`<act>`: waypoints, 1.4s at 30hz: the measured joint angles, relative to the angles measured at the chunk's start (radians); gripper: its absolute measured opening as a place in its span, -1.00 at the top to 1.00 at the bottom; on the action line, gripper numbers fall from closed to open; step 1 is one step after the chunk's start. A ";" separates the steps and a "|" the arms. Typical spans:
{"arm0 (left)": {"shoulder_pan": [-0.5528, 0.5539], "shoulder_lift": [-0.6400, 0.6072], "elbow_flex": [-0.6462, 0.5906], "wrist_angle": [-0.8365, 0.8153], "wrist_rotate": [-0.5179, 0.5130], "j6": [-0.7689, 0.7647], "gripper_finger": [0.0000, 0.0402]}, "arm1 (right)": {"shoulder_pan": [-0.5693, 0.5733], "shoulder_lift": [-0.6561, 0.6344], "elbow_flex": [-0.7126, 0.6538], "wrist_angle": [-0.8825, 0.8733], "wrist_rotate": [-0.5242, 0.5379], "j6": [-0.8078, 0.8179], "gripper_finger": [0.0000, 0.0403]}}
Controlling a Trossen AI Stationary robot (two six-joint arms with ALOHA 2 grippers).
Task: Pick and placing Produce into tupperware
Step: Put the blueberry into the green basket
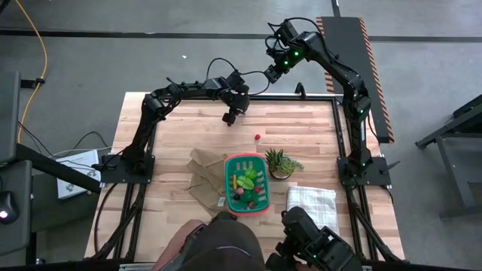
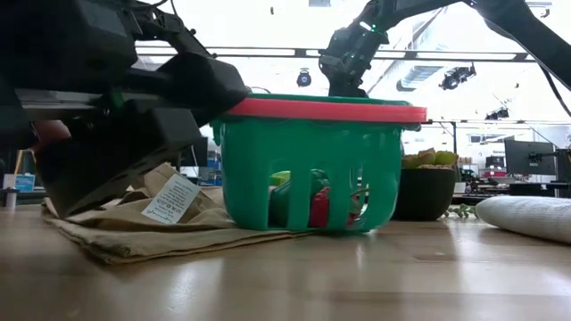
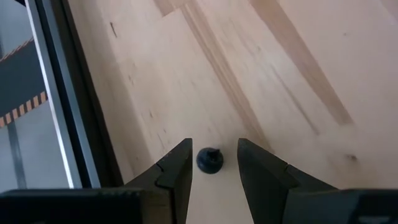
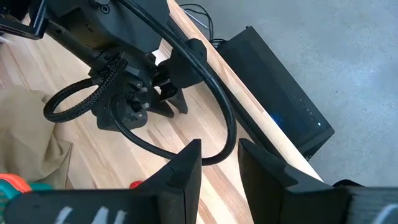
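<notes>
Left wrist view | left gripper [image 3: 214, 171] spread around dark berry [image 3: 210, 160], ready to pinch | right gripper [image 4: 219, 163] spread, empty, waiting high

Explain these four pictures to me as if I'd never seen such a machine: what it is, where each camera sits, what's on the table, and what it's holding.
It is a robot with two dark jointed arms at a wooden table. One picture looks straight down, one looks level across the tabletop, and two come from cameras on the wrists. On the table stand a teal tupperware with toy produce inside, a brown paper bag, a potted plant, a white cloth and a small red piece. The left gripper hangs open over a dark berry, gripping nothing. The right gripper waits open in the air beyond the table's far edge, empty.
</notes>
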 joint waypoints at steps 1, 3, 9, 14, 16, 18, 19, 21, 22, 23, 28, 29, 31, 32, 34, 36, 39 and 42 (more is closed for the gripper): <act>0.000 0.000 0.000 0.000 -0.009 0.000 0.42 | 0.000 0.000 0.000 0.000 0.000 0.000 0.52; 0.000 0.000 0.000 0.000 -0.013 0.000 0.42 | 0.000 0.000 0.000 0.000 0.000 0.000 0.52; 0.000 0.000 0.000 -0.004 -0.020 -0.002 0.42 | 0.000 0.000 0.000 0.000 0.000 0.000 0.52; 0.000 0.000 0.000 -0.007 -0.020 -0.009 0.42 | 0.000 0.000 0.000 0.000 0.000 0.000 0.52; 0.000 0.000 0.000 -0.007 -0.020 -0.012 0.42 | 0.000 0.000 0.000 0.000 0.000 0.000 0.52; 0.000 0.000 0.000 -0.010 -0.020 -0.020 0.42 | 0.000 0.000 0.000 0.000 0.000 0.000 0.52; 0.000 0.000 0.000 -0.014 -0.020 -0.027 0.42 | 0.000 0.000 0.000 0.000 0.000 0.000 0.52; 0.000 0.000 0.000 -0.020 -0.020 -0.036 0.42 | 0.000 0.000 0.000 0.000 0.000 0.000 0.52; 0.000 0.000 0.000 -0.026 -0.020 -0.037 0.42 | 0.000 0.000 0.000 0.000 0.000 0.000 0.52; 0.000 0.000 0.000 -0.029 -0.021 -0.037 0.42 | 0.000 0.000 0.000 0.000 0.000 0.000 0.52; 0.000 0.000 0.000 -0.036 -0.021 -0.036 0.42 | 0.000 0.000 0.000 0.000 0.000 0.000 0.52; 0.000 0.000 0.000 -0.034 -0.021 -0.036 0.42 | 0.000 0.000 0.000 0.000 0.000 0.000 0.52; 0.000 0.000 0.000 -0.033 -0.021 -0.036 0.42 | 0.000 0.000 0.000 0.000 0.000 0.001 0.52; 0.000 0.000 0.000 -0.033 -0.020 -0.036 0.42 | 0.000 0.000 0.000 0.000 0.000 0.000 0.52; 0.000 0.000 0.000 -0.033 -0.020 -0.036 0.42 | 0.000 0.000 0.000 0.000 0.000 0.001 0.52; 0.000 0.000 0.000 -0.033 -0.020 -0.036 0.42 | 0.000 0.000 0.000 0.000 0.000 0.001 0.52; 0.000 0.000 0.000 -0.034 -0.020 -0.036 0.42 | 0.000 0.000 0.000 0.000 0.000 0.000 0.52; 0.000 0.000 0.000 -0.034 -0.018 -0.036 0.42 | 0.000 0.000 0.000 0.000 0.000 0.001 0.52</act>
